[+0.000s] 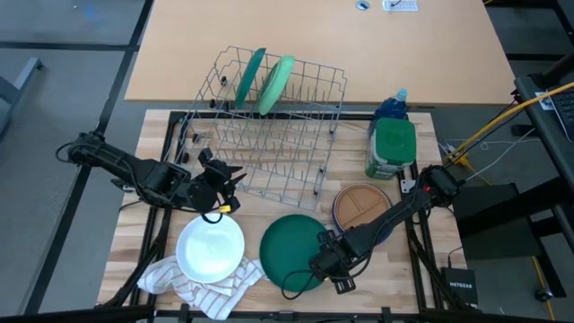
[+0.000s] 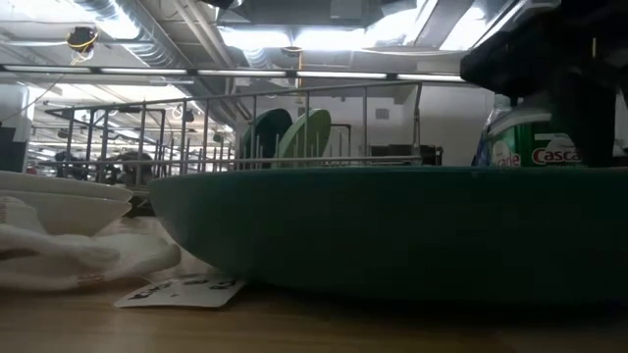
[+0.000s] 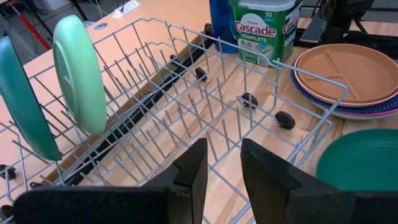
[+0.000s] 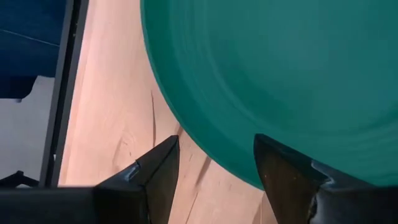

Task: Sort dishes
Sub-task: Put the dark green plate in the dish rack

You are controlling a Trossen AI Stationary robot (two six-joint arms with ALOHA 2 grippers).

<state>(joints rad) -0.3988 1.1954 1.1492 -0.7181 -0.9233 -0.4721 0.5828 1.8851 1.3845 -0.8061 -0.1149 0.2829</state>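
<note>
A dark green plate (image 1: 289, 251) lies flat on the table near its front edge and fills the low view (image 2: 392, 226). My right gripper (image 1: 316, 265) is open at the plate's near right rim; in the right wrist view (image 4: 214, 165) one finger is over the plate and one over the bare wood. My left gripper (image 1: 231, 184) is open and empty at the near left corner of the wire dish rack (image 1: 269, 126). A dark green plate (image 1: 249, 76) and a light green plate (image 1: 276, 82) stand on edge in the rack's far end. A white bowl (image 1: 211, 248) sits on a striped cloth (image 1: 179, 278). My right gripper's fingers stand on either side of the dark green plate's rim (image 4: 214, 140), coming from the table's right side. I cannot tell whether they touch it. The plate rests on the table.
A tan divided plate (image 1: 361, 205) tops a stack with pink and blue rims at the right of the rack. A green-lidded Cascade container (image 1: 392, 148) and a blue bottle (image 1: 392, 106) stand behind the stack. Cables run along the table's right edge.
</note>
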